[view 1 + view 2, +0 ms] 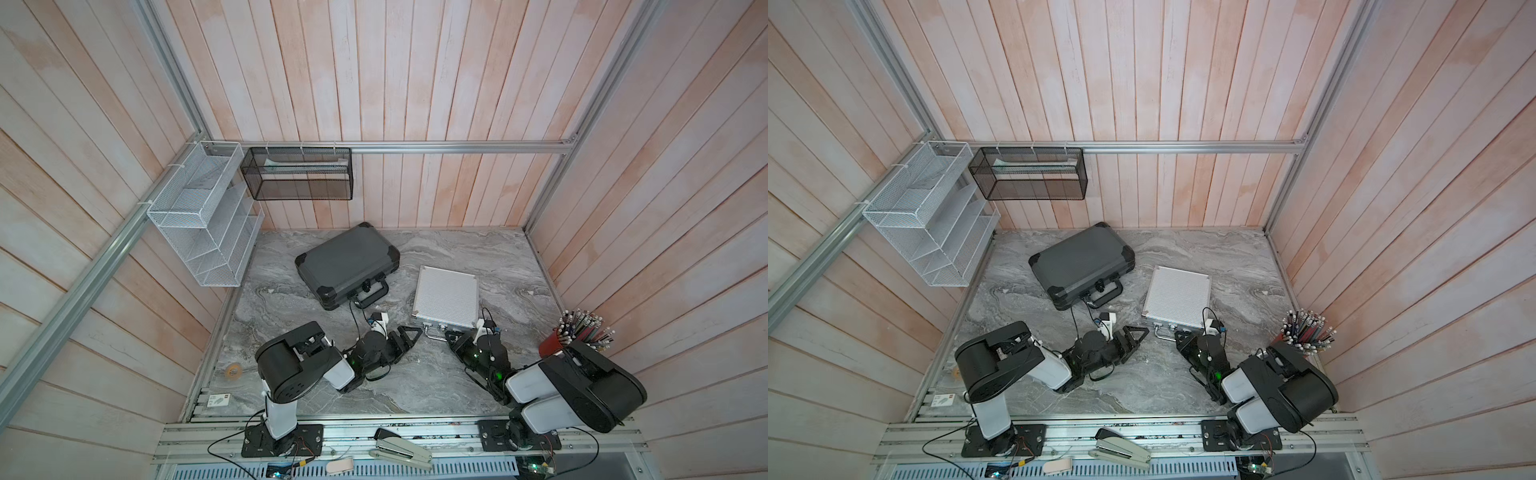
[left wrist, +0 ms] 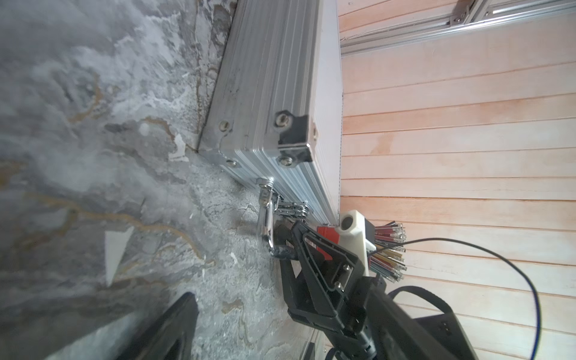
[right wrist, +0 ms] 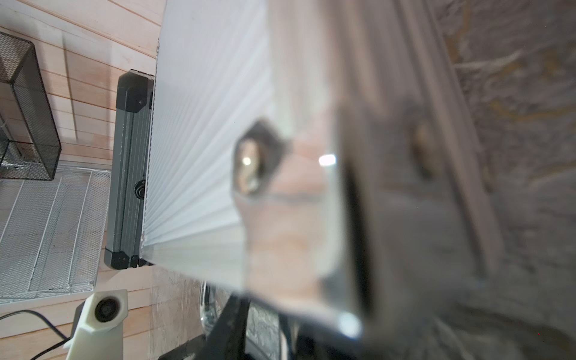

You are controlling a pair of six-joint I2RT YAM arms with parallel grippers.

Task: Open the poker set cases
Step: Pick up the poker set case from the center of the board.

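Unlatching the silver case (image 1: 446, 297) seems underway: right end effector (image 1: 451, 335) at its handle edge (grip width I can't tell), left end effector (image 1: 409, 332) wide beside it. Next, flip its latches.

Top pair: I look down from high over the near edge of the table (image 1: 415, 390), facing the back wall (image 1: 415, 83), far off; everything fits.
Top overlap: nearly everything; the silver case (image 1: 446, 297) (image 1: 1177, 296) and the dark grey case (image 1: 345, 259) (image 1: 1080, 262) show in both top views.
Left wrist: low behind the left gripper (image 1: 409, 334), rolled sideways, facing ahead of it at the silver case's corner and the right gripper (image 2: 282, 240), fairly near.
Right wrist: hard against the silver case just ahead of the right gripper; blurred, probably its front corner; dark grey case beyond.
Wrist overlap: I get the silver case in both.
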